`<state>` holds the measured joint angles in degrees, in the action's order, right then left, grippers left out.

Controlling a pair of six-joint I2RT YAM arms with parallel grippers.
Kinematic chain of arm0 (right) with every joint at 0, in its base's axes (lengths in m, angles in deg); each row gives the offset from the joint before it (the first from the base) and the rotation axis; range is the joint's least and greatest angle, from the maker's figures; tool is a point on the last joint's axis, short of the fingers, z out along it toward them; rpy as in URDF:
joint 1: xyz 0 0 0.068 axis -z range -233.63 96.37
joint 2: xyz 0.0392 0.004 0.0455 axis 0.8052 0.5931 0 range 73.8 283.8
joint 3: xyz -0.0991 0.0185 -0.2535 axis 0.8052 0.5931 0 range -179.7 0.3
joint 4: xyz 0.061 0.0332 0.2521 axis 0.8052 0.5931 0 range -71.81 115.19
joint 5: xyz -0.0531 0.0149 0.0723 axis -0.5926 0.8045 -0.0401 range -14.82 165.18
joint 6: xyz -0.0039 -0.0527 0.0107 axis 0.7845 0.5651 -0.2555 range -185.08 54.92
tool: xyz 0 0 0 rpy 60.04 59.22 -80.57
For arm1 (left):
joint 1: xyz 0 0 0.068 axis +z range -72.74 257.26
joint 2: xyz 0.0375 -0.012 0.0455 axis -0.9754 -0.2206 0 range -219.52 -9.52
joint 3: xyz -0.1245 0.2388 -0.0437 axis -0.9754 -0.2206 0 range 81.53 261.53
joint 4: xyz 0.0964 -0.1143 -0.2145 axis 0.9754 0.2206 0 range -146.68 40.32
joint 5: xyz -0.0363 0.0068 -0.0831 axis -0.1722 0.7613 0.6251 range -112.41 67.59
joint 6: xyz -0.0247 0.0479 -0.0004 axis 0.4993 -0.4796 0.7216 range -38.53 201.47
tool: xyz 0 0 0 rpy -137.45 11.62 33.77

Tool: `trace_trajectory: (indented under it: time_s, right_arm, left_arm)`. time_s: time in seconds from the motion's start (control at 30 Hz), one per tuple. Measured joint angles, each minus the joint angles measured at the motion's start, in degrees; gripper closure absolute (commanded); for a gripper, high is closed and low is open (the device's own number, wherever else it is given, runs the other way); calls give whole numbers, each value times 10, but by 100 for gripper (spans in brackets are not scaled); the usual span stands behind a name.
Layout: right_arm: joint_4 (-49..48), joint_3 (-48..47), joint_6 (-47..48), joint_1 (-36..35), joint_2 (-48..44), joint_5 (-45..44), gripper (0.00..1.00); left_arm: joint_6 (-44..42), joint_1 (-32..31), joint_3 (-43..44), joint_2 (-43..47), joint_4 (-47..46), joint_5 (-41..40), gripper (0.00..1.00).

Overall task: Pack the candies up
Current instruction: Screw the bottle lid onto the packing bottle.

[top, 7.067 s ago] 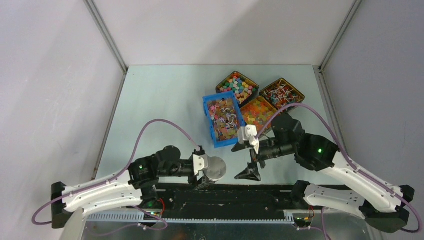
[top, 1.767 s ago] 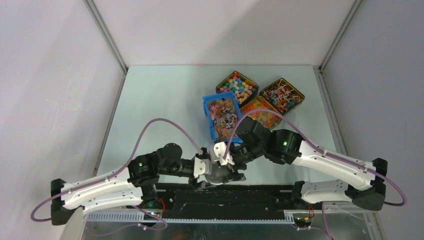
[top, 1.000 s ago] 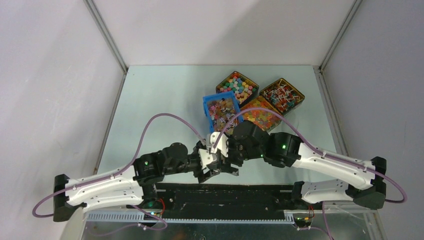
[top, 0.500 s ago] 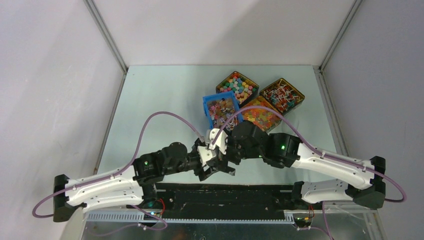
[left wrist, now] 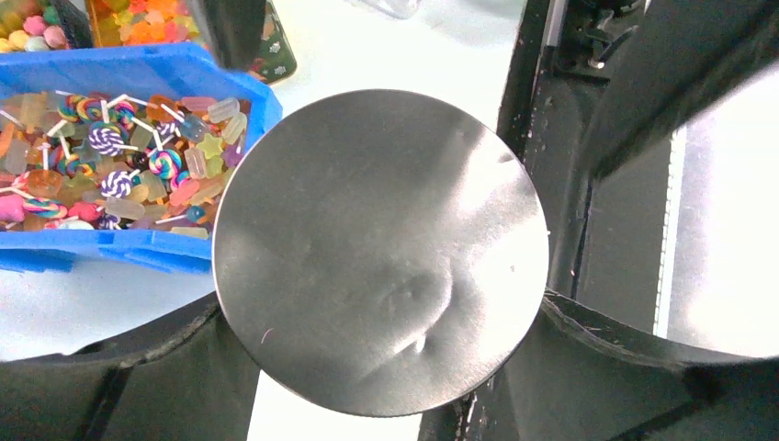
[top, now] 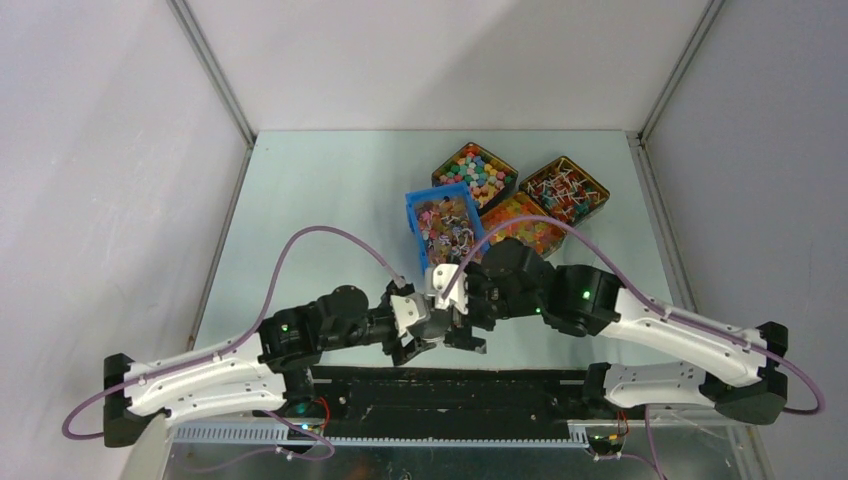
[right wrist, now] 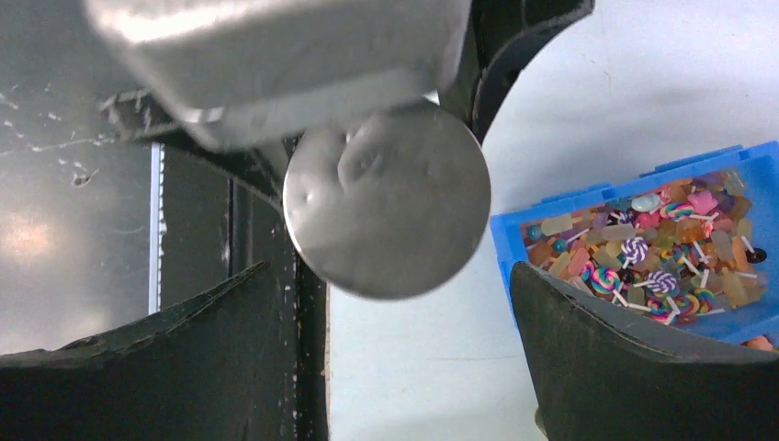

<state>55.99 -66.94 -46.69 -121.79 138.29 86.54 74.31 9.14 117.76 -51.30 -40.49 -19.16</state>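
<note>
The candies (top: 520, 226) are tiny orange, red and pink sweets filling a brown tin; the tin's corner shows in the left wrist view (left wrist: 138, 18). My left gripper (top: 415, 335) is shut on a round silver metal tin (left wrist: 381, 248), its two fingers on the tin's sides, near the table's front edge. In the top view the tin is mostly hidden by the arms. My right gripper (top: 462, 325) is open and empty, right against the left one; in its wrist view (right wrist: 404, 367) the silver tin (right wrist: 386, 197) sits just beyond the wide-spread jaws.
A blue bin (top: 412, 215) of mixed sweets and lollipops stands just behind the grippers, also in the wrist views (left wrist: 138, 253) (right wrist: 514, 230). Behind it are a tin of multicoloured sweets (top: 475, 170) and a tin of lollipops (top: 565, 190). A black rail (top: 450, 385) runs along the front.
My right arm has swung from beside the blue bin over to the left gripper and its silver tin. In the last half second the right gripper shifted slightly right and nearer, the left one slightly left.
</note>
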Motion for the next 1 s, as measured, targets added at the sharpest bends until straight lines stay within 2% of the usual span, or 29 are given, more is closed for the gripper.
trace_trajectory:
  time_s: [0.2,0.4,0.57,0.73,1.0]
  right_arm:
    - [46,0,49,37,-37,75,0]
    - [82,2,114,88,-58,217,0]
    - [98,2,162,95,-51,294,1]
    - [102,1,187,89,-16,323,1]
    - [72,0,190,70,23,321,2]
  left_arm:
    - [-11,0,0,2,19,26,45]
    - [-42,0,6,-3,44,83,46]
    - [-71,0,12,-9,46,142,46]
    - [-85,0,14,-18,45,188,47]
    - [-94,0,31,-44,37,223,49]
